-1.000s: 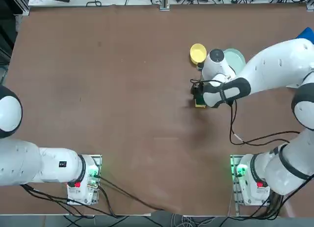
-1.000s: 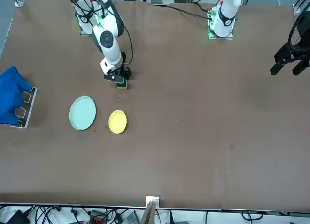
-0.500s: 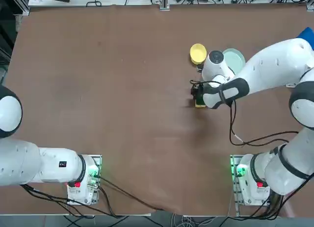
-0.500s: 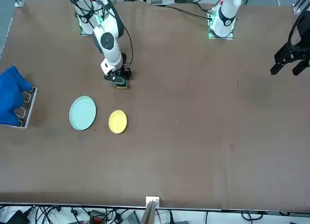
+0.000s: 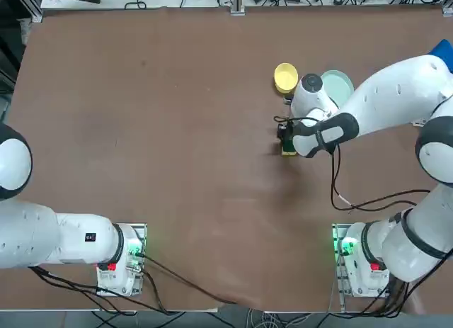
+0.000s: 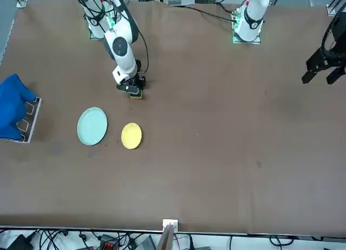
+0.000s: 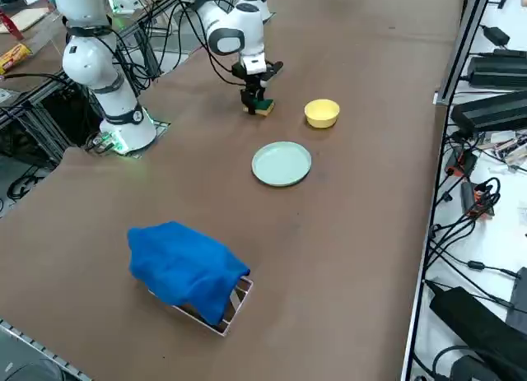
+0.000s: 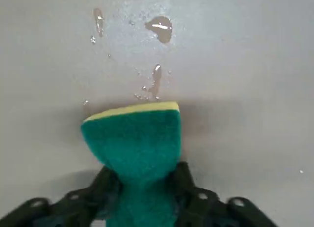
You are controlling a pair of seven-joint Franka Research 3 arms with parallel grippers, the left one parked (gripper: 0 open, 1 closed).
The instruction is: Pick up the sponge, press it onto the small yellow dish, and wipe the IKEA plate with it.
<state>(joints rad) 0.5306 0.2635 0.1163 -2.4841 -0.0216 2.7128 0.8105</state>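
Right gripper point(image 8: 142, 188) low at the brown table point(image 5: 177, 129), fingers point(image 8: 105, 180) pinching the sponge point(image 8: 135, 138) so its green top bulges, small yellow dish point(image 5: 286, 77) and IKEA plate point(image 5: 338, 86) side by side just beyond, water droplets point(image 8: 159, 28) near the sponge

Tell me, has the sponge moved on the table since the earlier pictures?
No. The sponge lies at the same spot below the small yellow dish in the top view.
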